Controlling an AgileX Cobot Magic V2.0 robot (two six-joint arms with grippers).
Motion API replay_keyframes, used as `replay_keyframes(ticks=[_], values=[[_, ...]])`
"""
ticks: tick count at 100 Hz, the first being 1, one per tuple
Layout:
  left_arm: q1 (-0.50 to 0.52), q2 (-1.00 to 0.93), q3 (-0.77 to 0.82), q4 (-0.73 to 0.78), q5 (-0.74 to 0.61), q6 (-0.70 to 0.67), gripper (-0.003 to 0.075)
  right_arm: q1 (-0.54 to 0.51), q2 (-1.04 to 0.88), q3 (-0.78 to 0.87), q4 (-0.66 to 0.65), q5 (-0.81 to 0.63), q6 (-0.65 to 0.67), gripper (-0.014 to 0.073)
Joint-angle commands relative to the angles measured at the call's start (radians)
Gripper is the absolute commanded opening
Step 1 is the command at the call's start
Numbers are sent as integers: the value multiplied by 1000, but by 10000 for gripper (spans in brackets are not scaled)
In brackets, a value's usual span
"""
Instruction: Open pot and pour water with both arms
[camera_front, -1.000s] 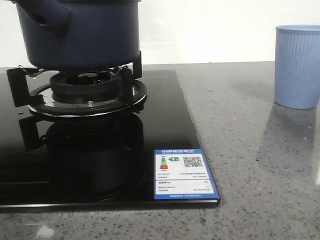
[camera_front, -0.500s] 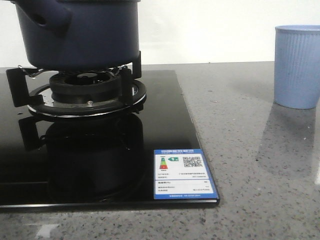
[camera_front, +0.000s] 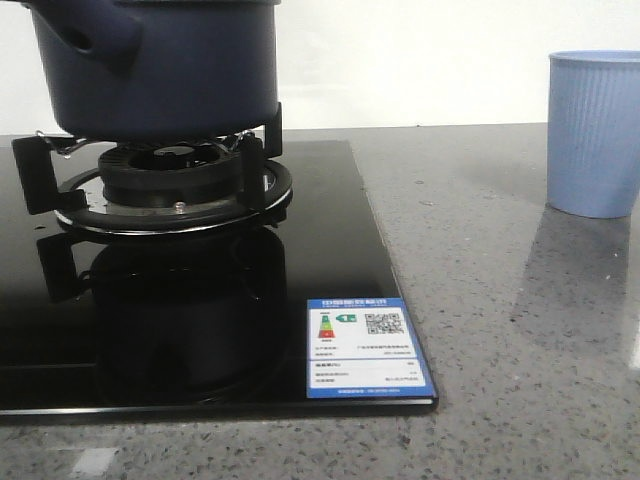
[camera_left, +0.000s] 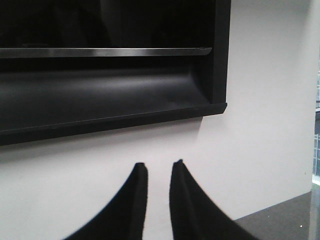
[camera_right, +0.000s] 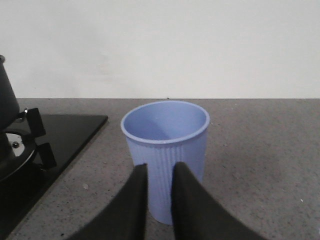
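Observation:
The dark navy-blue pot (camera_front: 160, 70) stands on the gas burner (camera_front: 175, 185) at the far left, its stubby side handle (camera_front: 100, 35) pointing left. Its top is cut off by the frame, so no lid shows. A sliver of the pot shows in the right wrist view (camera_right: 6, 100). The light blue ribbed cup (camera_front: 595, 130) stands upright at the far right. My right gripper (camera_right: 160, 165) is just in front of the cup (camera_right: 165, 145), jaws nearly together, holding nothing. My left gripper (camera_left: 160, 163) is also nearly closed and empty, facing a white wall. Neither gripper shows in the front view.
The black glass hob (camera_front: 330, 250) carries a blue energy label (camera_front: 368, 345) at its front right corner. Grey speckled counter (camera_front: 480, 300) lies between the hob and the cup. A black shelf-like unit (camera_left: 110, 100) hangs on the wall ahead of the left gripper.

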Motion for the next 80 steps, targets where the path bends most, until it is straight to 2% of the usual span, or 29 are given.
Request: replay_keyframes(ticks=[1, 19, 29, 58, 80], values=[[57, -64, -8, 3, 52, 8, -19, -7, -1, -26, -4, -97, 2, -69], [184, -249, 153, -35, 80, 8, -19, -7, -1, -26, -25, -97, 9, -69], [226, -373, 284, -55, 80, 8, -19, -7, -1, -26, -76, -97, 65, -69], [231, -732, 651, -140, 67, 8, -19, -7, -1, -26, -119, -100, 97, -69], [231, -829, 717, -140, 65, 8, -19, -7, -1, -26, -119, -100, 97, -69]])
